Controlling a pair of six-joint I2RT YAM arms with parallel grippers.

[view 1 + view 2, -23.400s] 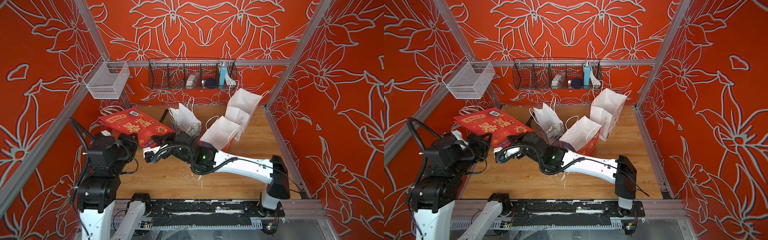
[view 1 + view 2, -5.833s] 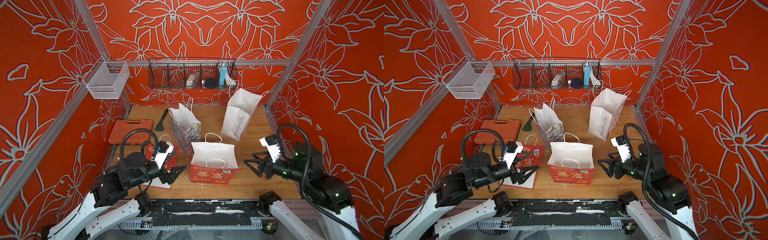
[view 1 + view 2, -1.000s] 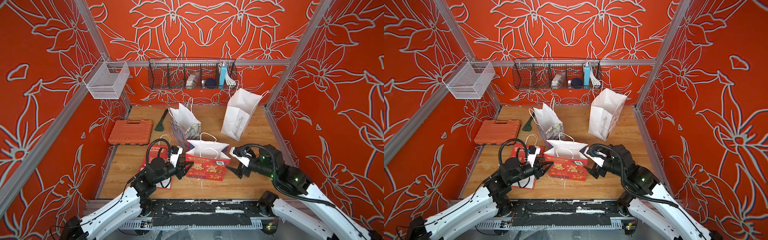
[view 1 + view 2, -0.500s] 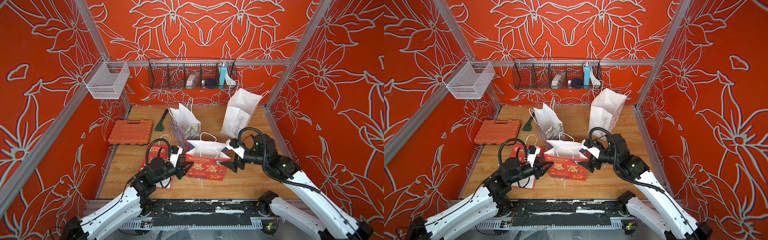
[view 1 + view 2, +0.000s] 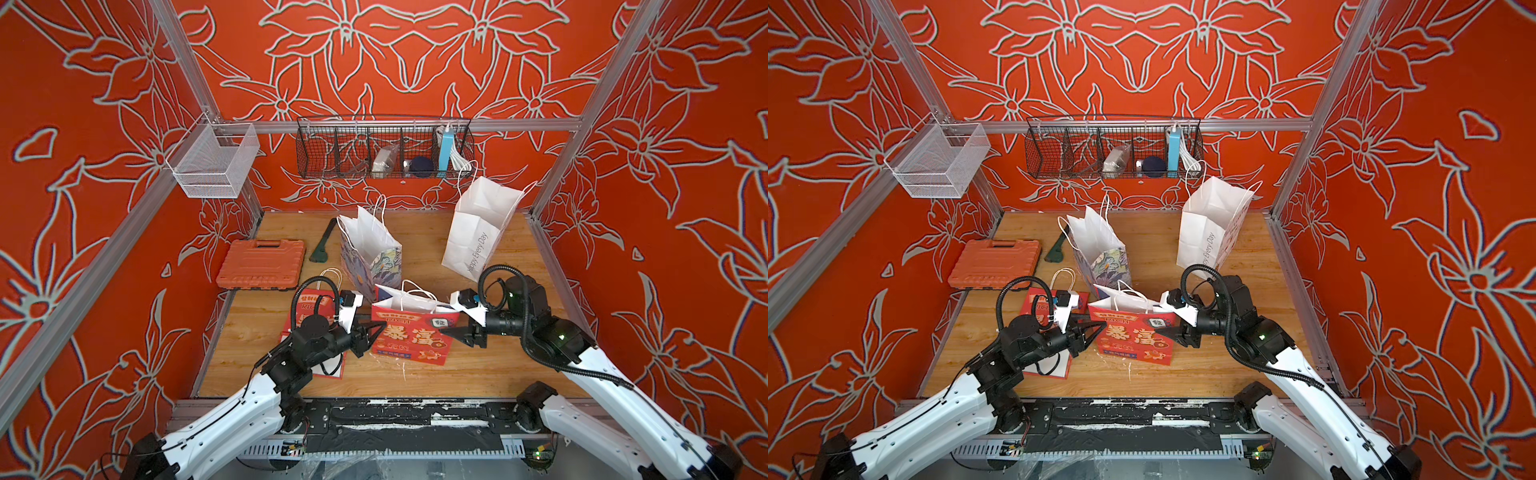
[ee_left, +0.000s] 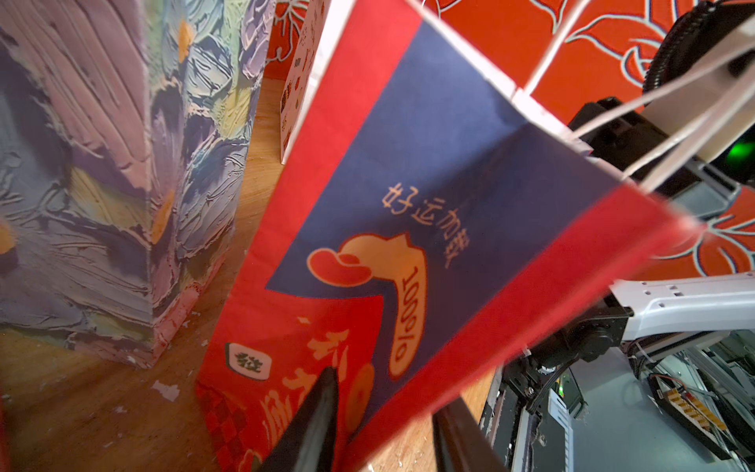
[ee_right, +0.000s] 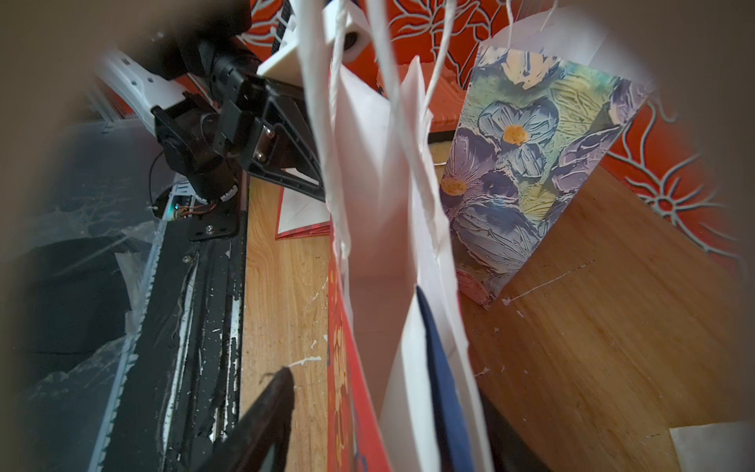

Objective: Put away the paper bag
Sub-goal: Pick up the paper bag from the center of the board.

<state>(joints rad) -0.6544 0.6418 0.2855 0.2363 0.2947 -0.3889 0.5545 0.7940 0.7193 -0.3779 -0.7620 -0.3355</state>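
Lower middle of both top views: that's where the red paper bag (image 5: 411, 338) is, standing upright on the wooden tabletop (image 5: 478, 376), mouth open, white handles up, right between my two grippers.
Bag front: "RICH" along the top strip, big gold 暴富 under it, plus a little mahjong-tile graphic.
Bag side panel: my left wrist cam reads 好运加载 and "100%" on the blue part.
Left gripper (image 5: 374, 337): narrow, part open around the bag edge that faces the left of the frame; bare wood shows beside the paper in the gap between my fingers (image 6: 316, 412).
Right gripper (image 5: 449, 335): jaws apart, straddling the opposite bag edge. The one finger (image 7: 273, 404) I can make out stands clear of the red panel, bare wood showing between. The other one's hidden behind the paper.
Floral bag (image 5: 370, 253): just behind the red one, upright, no text I can read.
White bag (image 5: 478, 232): upper right of the tabletop, "Happy Every Day" down its side.
Flat red bag (image 5: 309, 306): lying under my left arm, also says "RICH".
Orange case (image 5: 262, 264): left side of the tabletop, closed, right by the top of the flat red bag.
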